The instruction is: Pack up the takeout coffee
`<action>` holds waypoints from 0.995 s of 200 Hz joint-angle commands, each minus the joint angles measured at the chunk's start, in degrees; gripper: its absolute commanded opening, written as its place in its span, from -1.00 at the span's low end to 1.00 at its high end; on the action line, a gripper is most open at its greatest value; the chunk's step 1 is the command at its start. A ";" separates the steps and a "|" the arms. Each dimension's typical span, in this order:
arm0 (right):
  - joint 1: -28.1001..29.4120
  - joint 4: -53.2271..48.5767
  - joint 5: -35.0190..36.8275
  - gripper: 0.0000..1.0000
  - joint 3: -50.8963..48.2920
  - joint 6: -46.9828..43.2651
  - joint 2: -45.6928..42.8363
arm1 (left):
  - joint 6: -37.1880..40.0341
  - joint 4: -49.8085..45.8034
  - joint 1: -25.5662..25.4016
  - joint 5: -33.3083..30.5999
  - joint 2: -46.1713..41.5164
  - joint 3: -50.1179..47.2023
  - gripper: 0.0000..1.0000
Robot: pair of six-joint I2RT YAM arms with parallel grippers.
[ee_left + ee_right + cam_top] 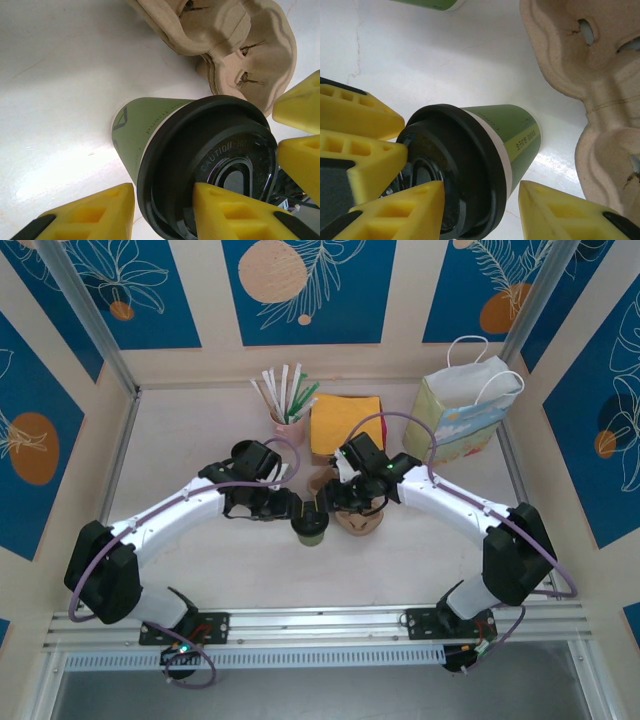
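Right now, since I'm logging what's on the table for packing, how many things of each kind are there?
Lidded green cup: 1
Other green cup: 1
Cardboard cup carrier: 1
Pink cup of straws: 1
Yellow napkin stack: 1
Paper gift bag: 1
Total: 6

- Takeout coffee (150,135), left wrist view: raised lettering on the black lid (220,150) reads "CAUTION". More letters follow along the same arc, too blurred to make out.
- Same view, green cup wall: a dark angular emblem near the base. A line of dark print runs along the wall, too faint to read.
- Right wrist view, green cup wall: a short row of dark block characters near the base. Not legible.
- Top external view: any print too small to read.
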 commanded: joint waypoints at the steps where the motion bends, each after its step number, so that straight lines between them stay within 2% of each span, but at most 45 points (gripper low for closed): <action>1: -0.34 -2.41 -2.38 -0.13 0.90 -1.12 -1.63 | 1.75 -5.37 -0.56 -2.46 2.29 -1.39 -0.30; 39: -0.34 -1.93 -3.16 -0.23 -1.46 -1.12 -0.53 | 1.88 -5.37 -0.54 -2.40 2.26 -1.31 -0.31; 59: -0.49 -1.93 -3.11 -0.38 -2.30 -1.28 0.07 | 1.87 -5.49 -0.58 -2.31 2.30 -1.31 -0.31; 199: -0.75 -1.25 -1.09 -0.43 -8.78 -0.10 3.99 | 2.50 -5.98 -0.83 -2.48 2.58 -1.94 -0.31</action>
